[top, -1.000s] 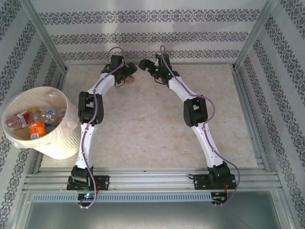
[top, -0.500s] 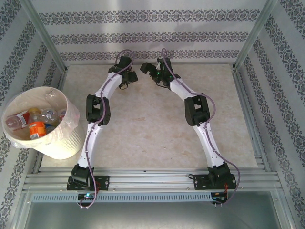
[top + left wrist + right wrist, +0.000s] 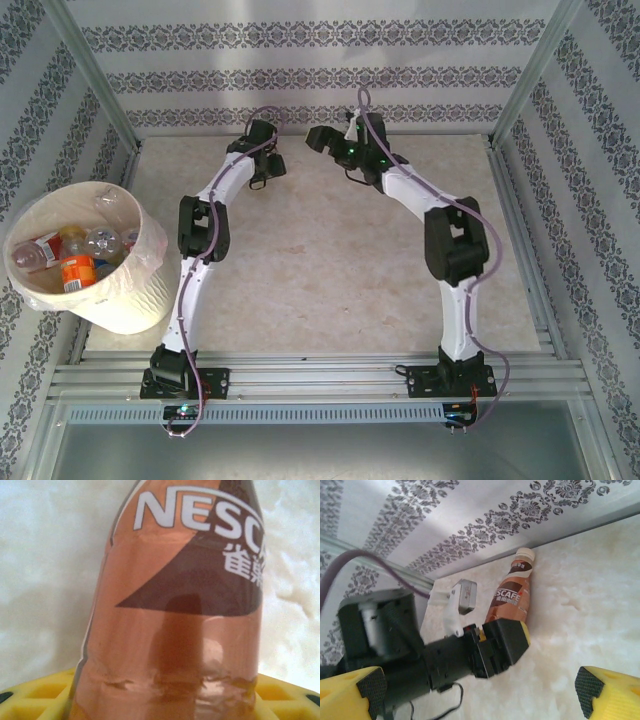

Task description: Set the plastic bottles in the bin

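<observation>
The left gripper has its jaws around the base of the brown Nescafé bottle, whose long axis runs up-frame, cap toward the patterned wall. The right gripper hangs near, jaws wide apart. The bin sits far left.

A brown-labelled bottle lies on the cream marbled table.

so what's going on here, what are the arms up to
The left end effector is set around a brown coffee bottle at the far edge of the table; whether it has clamped it is unclear. The right end effector hangs open close by, holding nothing. The bin off the table's left side already holds several bottles.
</observation>
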Controlling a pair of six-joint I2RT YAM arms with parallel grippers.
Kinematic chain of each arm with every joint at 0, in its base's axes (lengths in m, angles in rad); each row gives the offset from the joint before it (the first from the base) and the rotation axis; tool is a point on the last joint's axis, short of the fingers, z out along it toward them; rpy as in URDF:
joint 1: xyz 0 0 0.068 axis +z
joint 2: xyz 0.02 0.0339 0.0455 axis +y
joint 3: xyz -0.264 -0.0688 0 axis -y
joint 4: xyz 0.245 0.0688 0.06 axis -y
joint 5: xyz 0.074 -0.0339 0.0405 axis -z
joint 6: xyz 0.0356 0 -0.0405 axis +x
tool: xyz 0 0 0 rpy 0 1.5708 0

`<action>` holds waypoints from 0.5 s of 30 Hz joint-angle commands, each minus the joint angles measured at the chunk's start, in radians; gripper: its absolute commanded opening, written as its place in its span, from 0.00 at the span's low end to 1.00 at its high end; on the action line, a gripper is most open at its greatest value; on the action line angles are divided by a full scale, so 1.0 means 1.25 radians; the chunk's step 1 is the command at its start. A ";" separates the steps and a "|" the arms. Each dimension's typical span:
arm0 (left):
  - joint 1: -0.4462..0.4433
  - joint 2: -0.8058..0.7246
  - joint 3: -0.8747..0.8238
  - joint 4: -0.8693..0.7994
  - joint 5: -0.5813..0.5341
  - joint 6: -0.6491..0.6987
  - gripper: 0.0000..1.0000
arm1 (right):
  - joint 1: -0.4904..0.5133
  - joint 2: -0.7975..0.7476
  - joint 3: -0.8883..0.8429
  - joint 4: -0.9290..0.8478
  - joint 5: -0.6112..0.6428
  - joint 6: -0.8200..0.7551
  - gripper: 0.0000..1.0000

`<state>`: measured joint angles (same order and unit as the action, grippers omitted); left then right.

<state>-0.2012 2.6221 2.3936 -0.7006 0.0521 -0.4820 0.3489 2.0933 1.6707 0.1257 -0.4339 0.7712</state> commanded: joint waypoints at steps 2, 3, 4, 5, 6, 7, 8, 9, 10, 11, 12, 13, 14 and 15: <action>-0.002 -0.135 -0.104 0.053 0.029 0.021 0.55 | -0.006 -0.140 -0.131 0.010 0.045 -0.094 0.98; -0.003 -0.161 -0.128 0.059 0.032 0.022 0.55 | -0.005 -0.169 -0.159 0.003 0.055 -0.109 0.98; -0.007 -0.184 -0.155 0.064 0.034 0.024 0.55 | -0.004 -0.197 -0.184 -0.002 0.067 -0.121 0.98; -0.010 -0.207 -0.177 0.069 0.036 0.026 0.54 | -0.004 -0.218 -0.204 -0.006 0.077 -0.128 0.98; -0.016 -0.232 -0.203 0.073 0.037 0.029 0.54 | -0.003 -0.241 -0.226 -0.009 0.089 -0.137 0.98; -0.023 -0.259 -0.231 0.079 0.038 0.030 0.54 | -0.003 -0.263 -0.245 -0.010 0.100 -0.144 0.98; -0.029 -0.284 -0.255 0.084 0.038 0.032 0.53 | -0.003 -0.280 -0.261 -0.009 0.109 -0.147 0.98; -0.036 -0.314 -0.284 0.089 0.038 0.033 0.53 | -0.004 -0.299 -0.277 -0.004 0.119 -0.150 0.98; -0.045 -0.345 -0.318 0.095 0.037 0.035 0.53 | -0.004 -0.316 -0.293 0.001 0.128 -0.154 0.98; -0.052 -0.372 -0.345 0.098 0.036 0.034 0.52 | -0.002 -0.329 -0.305 0.008 0.134 -0.158 0.98; -0.059 -0.406 -0.374 0.100 0.036 0.032 0.52 | -0.003 -0.345 -0.319 0.014 0.142 -0.163 0.98; -0.066 -0.440 -0.404 0.101 0.033 0.029 0.52 | -0.003 -0.357 -0.329 0.024 0.148 -0.169 0.98; -0.072 -0.468 -0.430 0.104 0.032 0.025 0.52 | -0.003 -0.369 -0.337 0.035 0.149 -0.172 0.98; -0.078 -0.507 -0.464 0.109 0.033 0.021 0.52 | -0.004 -0.379 -0.345 0.049 0.150 -0.175 0.98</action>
<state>-0.2714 2.0903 1.8835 -0.6010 0.0864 -0.4702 0.3489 1.6737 1.2682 0.1257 -0.2913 0.5968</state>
